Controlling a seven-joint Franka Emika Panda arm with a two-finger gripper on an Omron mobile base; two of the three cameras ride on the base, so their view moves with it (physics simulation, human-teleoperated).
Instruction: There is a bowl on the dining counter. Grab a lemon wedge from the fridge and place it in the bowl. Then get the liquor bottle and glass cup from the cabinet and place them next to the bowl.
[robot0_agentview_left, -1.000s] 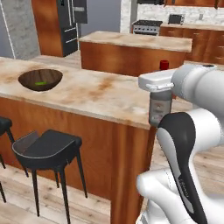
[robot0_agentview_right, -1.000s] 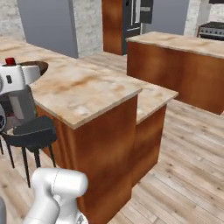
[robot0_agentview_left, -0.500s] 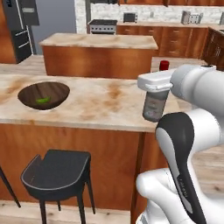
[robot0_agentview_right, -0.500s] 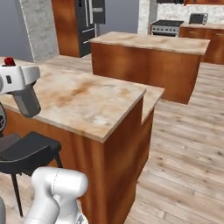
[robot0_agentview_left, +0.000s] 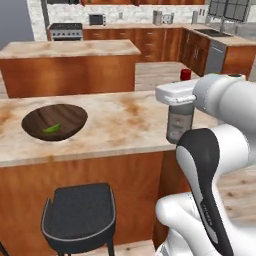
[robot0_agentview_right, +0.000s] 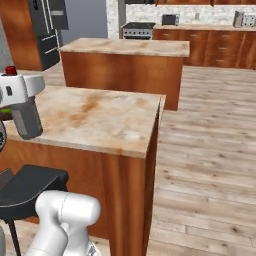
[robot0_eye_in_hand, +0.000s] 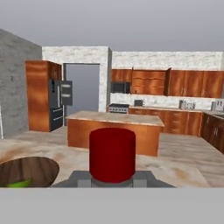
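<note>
Gripper: we see our gripper (robot0_agentview_left: 179, 107) over the dining counter (robot0_agentview_left: 125, 130), clamped on the liquor bottle (robot0_agentview_left: 178, 124), which hangs upright below the hand
Liquor bottle: greyish body between the fingers, its red cap (robot0_eye_in_hand: 112, 154) poking up right in front of our hand camera and also peeking above the wrist from the left base camera
Height: from the left base camera we cannot tell whether the bottle base touches the counter top or hangs just above it
Bowl: dark wooden bowl (robot0_agentview_left: 54, 121) sits on the counter well to the left of our gripper; in the hand camera it shows low and left of the cap
Lemon wedge: the green wedge (robot0_agentview_left: 52, 128) lies inside the bowl
Stool: a black stool (robot0_agentview_left: 79, 218) stands below the counter edge, under the bowl and left of our gripper
Beyond: a second island (robot0_eye_in_hand: 114, 127) lies ahead of the cap, the fridge (robot0_eye_in_hand: 54, 106) far off to its left
</note>
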